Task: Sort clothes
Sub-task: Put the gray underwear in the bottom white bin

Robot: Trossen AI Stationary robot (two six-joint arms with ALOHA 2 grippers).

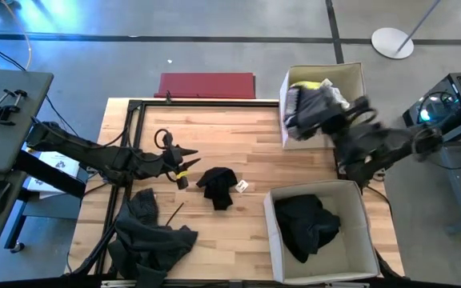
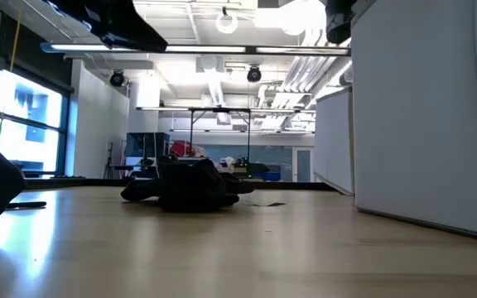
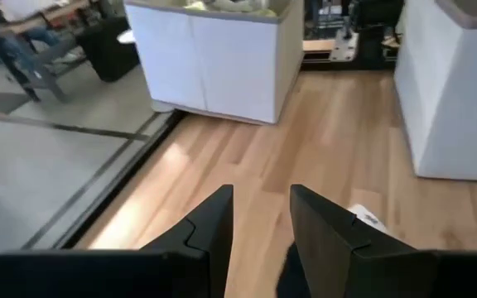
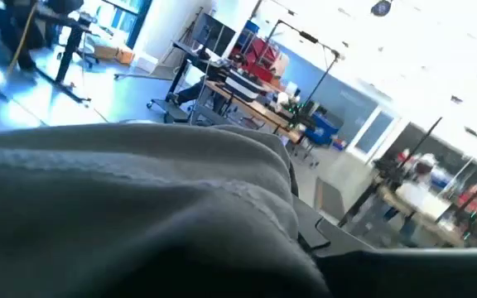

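Writing: none can be read on any cloth.
Right gripper [image 1: 336, 128]: clamped on a grey garment [image 1: 310, 112], held over the far white box [image 1: 357, 76]; its fingers are hidden by the cloth.
Left gripper [image 1: 184, 170]: fingers a little apart, holding nothing, near the small black garment [image 1: 218, 187].
Near box [image 1: 365, 240]: holds black clothes [image 1: 306, 224].
Table edge: a dark grey heap [image 1: 146, 236], partly cut off.

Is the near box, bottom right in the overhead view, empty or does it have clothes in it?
Not empty: the near white box holds a crumpled black garment, seen from overhead.
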